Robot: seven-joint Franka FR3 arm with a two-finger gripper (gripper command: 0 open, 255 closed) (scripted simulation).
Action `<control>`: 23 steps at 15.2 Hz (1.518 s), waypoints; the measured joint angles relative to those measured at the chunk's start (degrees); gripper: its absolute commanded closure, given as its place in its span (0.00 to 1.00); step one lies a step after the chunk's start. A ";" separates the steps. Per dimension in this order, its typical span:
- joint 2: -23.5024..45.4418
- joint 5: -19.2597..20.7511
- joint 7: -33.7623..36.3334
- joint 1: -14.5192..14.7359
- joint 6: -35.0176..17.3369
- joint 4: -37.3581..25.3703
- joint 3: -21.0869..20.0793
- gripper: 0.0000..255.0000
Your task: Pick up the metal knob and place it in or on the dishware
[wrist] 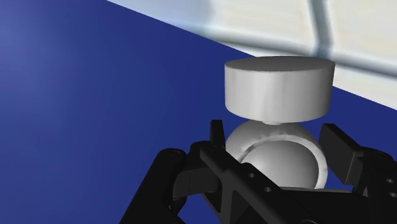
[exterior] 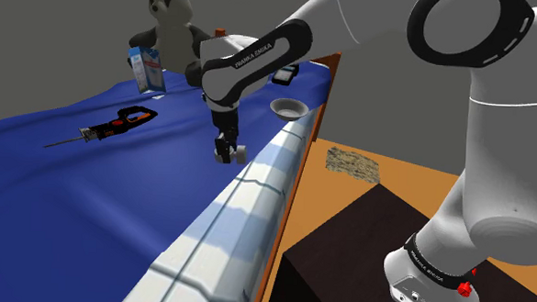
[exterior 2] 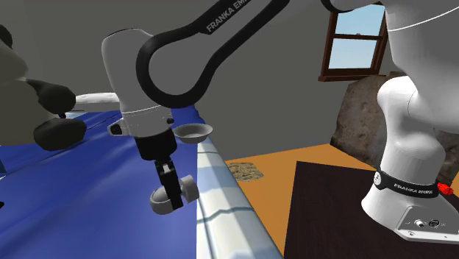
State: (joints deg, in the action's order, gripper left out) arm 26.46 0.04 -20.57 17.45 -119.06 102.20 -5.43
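Note:
The grey metal knob (wrist: 278,87), a flat round disc on a ball-shaped base, sits clasped between my black fingers (wrist: 215,147). In the second exterior view the gripper (exterior 2: 174,193) is shut on the knob (exterior 2: 185,188) close above the blue bedsheet (exterior 2: 95,191), near the white edge of the bed. I cannot tell whether the knob touches the sheet. The shoulder view shows the gripper (exterior: 225,154) pointing down with the knob (exterior: 240,154) at its tip. The dishware, a small grey bowl (exterior: 288,108), rests on the bed's edge farther back, also seen as the bowl (exterior 2: 193,132).
A plush panda (exterior: 173,23), a blue-white carton (exterior: 145,70) and a black-orange saw (exterior: 111,127) lie on the blue sheet. A dark flat object (exterior: 285,75) sits behind the bowl. The white quilted bed edge (exterior: 246,209) drops to an orange floor; my dark stand (exterior: 364,259) is beside it.

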 measured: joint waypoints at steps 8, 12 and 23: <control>-2.84 -0.23 0.02 -0.09 4.55 -1.73 -0.13 1.00; -4.20 -0.35 -0.01 -0.16 7.25 -3.06 -0.18 1.00; -7.10 -0.57 -0.50 -0.59 14.13 -7.03 -0.10 1.00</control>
State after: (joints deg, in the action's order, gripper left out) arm 19.36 -0.53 -21.07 16.85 -104.93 95.17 -5.52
